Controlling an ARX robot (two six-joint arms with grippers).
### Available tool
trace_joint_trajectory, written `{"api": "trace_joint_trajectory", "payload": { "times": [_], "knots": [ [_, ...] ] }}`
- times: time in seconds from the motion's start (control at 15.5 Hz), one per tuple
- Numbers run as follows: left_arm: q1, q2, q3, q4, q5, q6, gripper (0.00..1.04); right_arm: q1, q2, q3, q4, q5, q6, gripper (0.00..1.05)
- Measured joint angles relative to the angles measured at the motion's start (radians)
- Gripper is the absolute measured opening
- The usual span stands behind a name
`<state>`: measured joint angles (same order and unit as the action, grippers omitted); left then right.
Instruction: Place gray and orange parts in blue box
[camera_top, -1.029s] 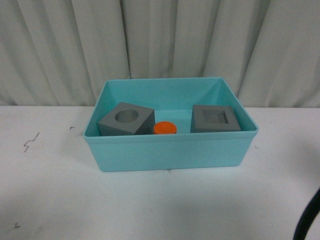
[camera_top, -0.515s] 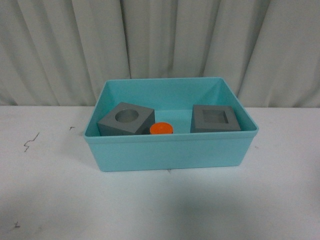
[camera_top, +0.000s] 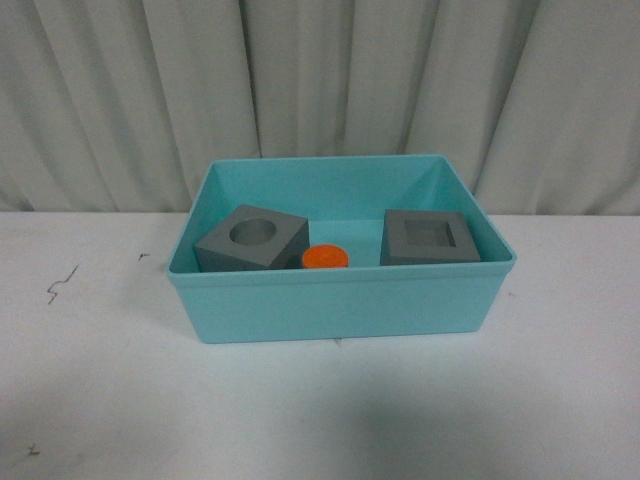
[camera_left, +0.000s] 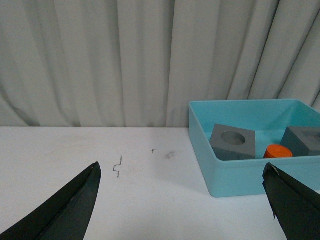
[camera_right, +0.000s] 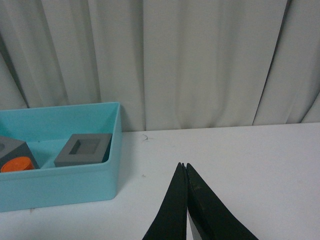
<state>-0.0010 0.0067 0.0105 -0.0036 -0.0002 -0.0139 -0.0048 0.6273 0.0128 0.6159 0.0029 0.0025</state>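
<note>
Parts are sitting inside the blue box: two gray cubes flanking the orange cylinder. Left gripper is gaping wide, right gripper is pressing together; a careless sweep risks nudging the box.

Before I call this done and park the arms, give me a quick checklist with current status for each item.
1. Matte gray cube with round recess inside the light-blue plastic bin: ok.
2. Matte gray cube with square recess inside the bin: ok.
3. Small orange cylinder inside the bin, between the cubes: ok.
4. Left gripper empty, jaws wide open, back from the bin: ok.
5. Right gripper empty, jaws closed on nothing, off to the bin's side: ok.
6. Stray parts on the white table: none in any view, ok.
</note>
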Motion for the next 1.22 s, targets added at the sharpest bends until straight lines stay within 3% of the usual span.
{"api": "trace_joint_trajectory", "payload": {
  "times": [0.51,1.03,1.16,1.22],
  "knots": [
    [0.0,0.0,0.0,0.0,0.0,0.0,0.98,0.0,-0.292,-0.001,-0.279,0.0,0.0,0.02],
    [0.0,0.0,0.0,0.0,0.0,0.0,0.98,0.0,-0.454,-0.001,-0.441,0.0,0.0,0.02],
    [0.0,0.0,0.0,0.0,-0.002,0.0,0.98,0.0,-0.608,-0.001,-0.622,-0.002,0.0,0.02],
    [0.0,0.0,0.0,0.0,0.0,0.0,0.98,0.0,-0.624,0.003,-0.601,-0.002,0.0,0.02]
  ]
}}
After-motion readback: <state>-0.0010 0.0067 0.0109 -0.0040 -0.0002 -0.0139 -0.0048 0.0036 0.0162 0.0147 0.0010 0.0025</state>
